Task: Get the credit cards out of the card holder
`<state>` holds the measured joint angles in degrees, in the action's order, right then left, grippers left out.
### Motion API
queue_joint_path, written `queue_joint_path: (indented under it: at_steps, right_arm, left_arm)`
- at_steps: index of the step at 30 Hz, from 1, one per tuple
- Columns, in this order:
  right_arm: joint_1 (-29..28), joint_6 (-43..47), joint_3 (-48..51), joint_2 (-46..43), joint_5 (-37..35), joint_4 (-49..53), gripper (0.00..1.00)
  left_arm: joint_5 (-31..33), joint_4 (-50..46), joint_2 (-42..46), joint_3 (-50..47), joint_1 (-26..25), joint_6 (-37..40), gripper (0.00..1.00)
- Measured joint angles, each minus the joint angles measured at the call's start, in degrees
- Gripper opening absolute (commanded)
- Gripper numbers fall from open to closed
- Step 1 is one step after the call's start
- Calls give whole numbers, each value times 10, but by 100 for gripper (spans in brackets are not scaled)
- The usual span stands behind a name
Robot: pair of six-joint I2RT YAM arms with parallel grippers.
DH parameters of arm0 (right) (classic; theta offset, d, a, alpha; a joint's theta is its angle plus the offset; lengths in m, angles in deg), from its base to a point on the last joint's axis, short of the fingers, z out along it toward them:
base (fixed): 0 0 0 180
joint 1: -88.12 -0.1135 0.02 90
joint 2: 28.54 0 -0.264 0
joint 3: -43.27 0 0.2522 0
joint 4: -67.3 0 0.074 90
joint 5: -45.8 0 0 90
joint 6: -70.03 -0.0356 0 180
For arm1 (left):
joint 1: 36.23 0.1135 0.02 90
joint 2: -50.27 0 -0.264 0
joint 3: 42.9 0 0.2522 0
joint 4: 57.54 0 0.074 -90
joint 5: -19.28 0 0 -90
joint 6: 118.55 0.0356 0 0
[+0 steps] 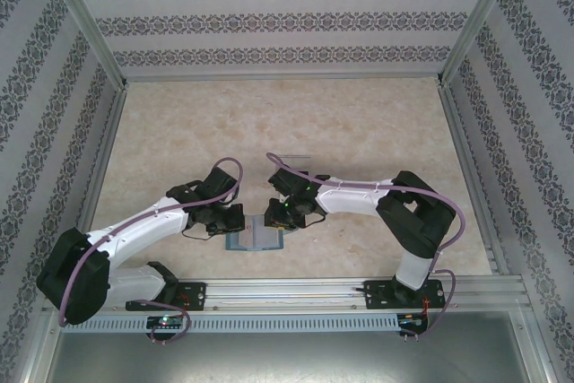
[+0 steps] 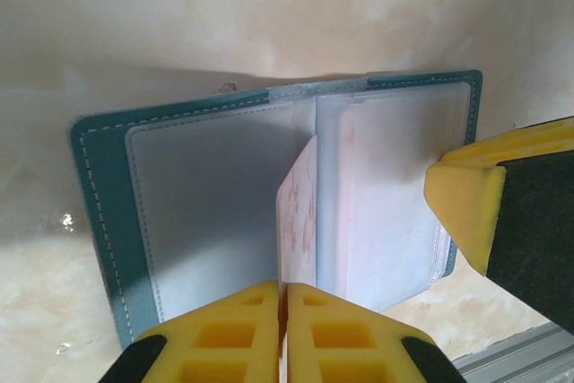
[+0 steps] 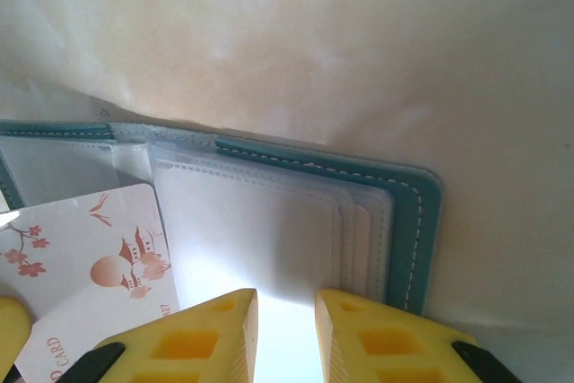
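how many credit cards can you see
1: a pale card pinched in the left gripper by the fold of the open card holder. Others may hide in its pockets.

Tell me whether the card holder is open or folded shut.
Open: the card holder lies spread flat, both clear-pocketed leaves facing up, teal border around them.

top cam high behind bases, looking down, wrist cams tight behind left gripper (image 2: 284, 289) and right gripper (image 3: 285, 298), sharing card holder (image 2: 103, 204)
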<state>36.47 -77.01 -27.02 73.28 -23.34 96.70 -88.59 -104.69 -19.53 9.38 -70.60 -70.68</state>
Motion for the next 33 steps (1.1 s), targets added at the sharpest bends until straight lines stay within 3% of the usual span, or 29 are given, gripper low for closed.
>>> queue_joint_path:
  at_steps: [10, 27, 33]
  right_arm:
    - [-4, 0, -3, 1, -4, 3, 27]
    - [-4, 0, -13, 2, -9, 20, 26]
    - [-6, 7, -17, -36, -26, 57, 26]
  left_arm:
    - [-44, 31, -9, 1, 0, -14, 19]
    - [-54, 22, -10, 10, 0, -13, 1]
    - [-36, -13, 2, 48, 0, 9, 0]
